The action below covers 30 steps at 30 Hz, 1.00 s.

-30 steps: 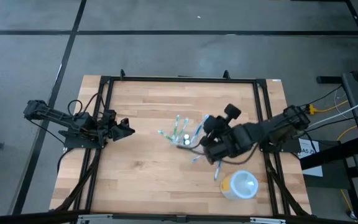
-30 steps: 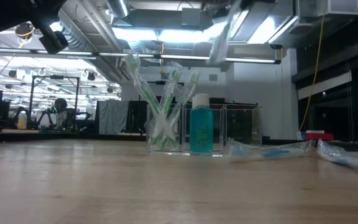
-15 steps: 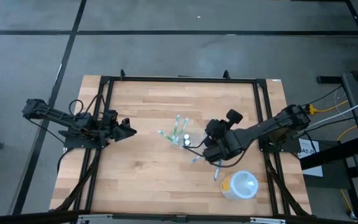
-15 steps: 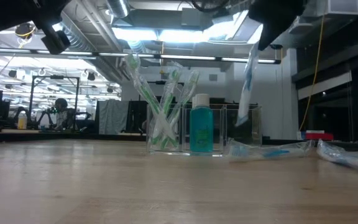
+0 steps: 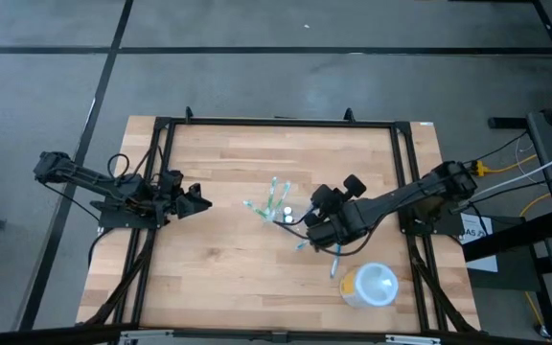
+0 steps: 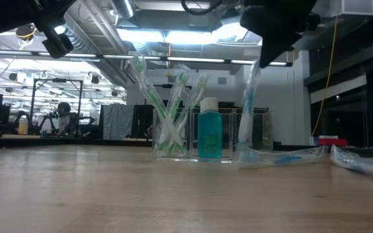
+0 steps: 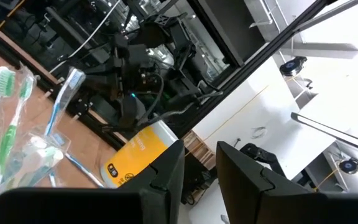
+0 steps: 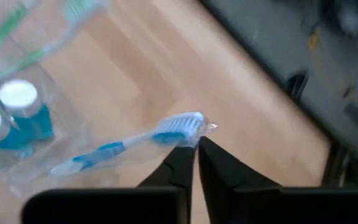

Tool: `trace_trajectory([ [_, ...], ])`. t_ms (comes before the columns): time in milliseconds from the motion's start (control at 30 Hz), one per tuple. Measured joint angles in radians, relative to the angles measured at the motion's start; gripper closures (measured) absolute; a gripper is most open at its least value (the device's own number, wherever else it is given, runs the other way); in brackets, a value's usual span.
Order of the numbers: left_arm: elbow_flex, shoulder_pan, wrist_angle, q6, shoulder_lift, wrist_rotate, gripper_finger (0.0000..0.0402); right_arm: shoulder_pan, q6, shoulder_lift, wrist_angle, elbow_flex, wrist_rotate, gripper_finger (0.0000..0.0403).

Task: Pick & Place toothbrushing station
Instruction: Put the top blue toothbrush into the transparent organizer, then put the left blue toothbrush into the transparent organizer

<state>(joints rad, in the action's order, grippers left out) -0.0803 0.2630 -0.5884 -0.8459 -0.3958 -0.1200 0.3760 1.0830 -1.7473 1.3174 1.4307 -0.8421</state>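
The right gripper has dropped lower, starting to release the head of 1 blue toothbrush, now in the clear holder mid-table. The left gripper waits, slightly open, empty.

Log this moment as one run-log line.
right end effector: opening to release blue toothbrush in holder | left end effector: idle, open, table's left
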Motion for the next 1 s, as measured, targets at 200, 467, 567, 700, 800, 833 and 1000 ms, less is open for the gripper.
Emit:
trace_trajectory([
  [200, 0.000, 0.000, -0.018, 0.004, 0.000, 0.011, 0.0313, -0.023, 0.097, 0.006, 0.005, 0.000, 0.107, 0.0317],
  [467, 0.000, 0.000, -0.019, 0.006, 0.000, 0.030, 0.0313, 0.004, 0.180, 0.092, -0.014, 0.000, 0.073, 0.0222],
  [567, 0.000, 0.000, -0.019, 0.013, 0.000, 0.033, 0.0313, 0.028, 0.202, 0.153, -0.020, 0.000, 0.046, 0.0202],
  [700, 0.000, 0.000, -0.019, 0.014, 0.000, 0.034, 0.0313, 0.061, 0.155, 0.238, -0.115, 0.000, 0.038, 0.0189],
  [800, 0.000, 0.000, -0.019, 0.022, 0.000, 0.038, 0.0313, 0.093, -0.064, 0.268, -0.364, 0.000, 0.155, 0.0186],
  [833, 0.000, 0.000, -0.019, 0.028, 0.000, 0.040, 0.0313, 0.102, -0.153, 0.268, -0.467, 0.000, 0.224, 0.0186],
  [1000, 0.000, 0.000, -0.018, 0.045, 0.000, 0.040, 0.0313, 0.117, -0.409, 0.238, -0.889, 0.000, 0.566, 0.0199],
])
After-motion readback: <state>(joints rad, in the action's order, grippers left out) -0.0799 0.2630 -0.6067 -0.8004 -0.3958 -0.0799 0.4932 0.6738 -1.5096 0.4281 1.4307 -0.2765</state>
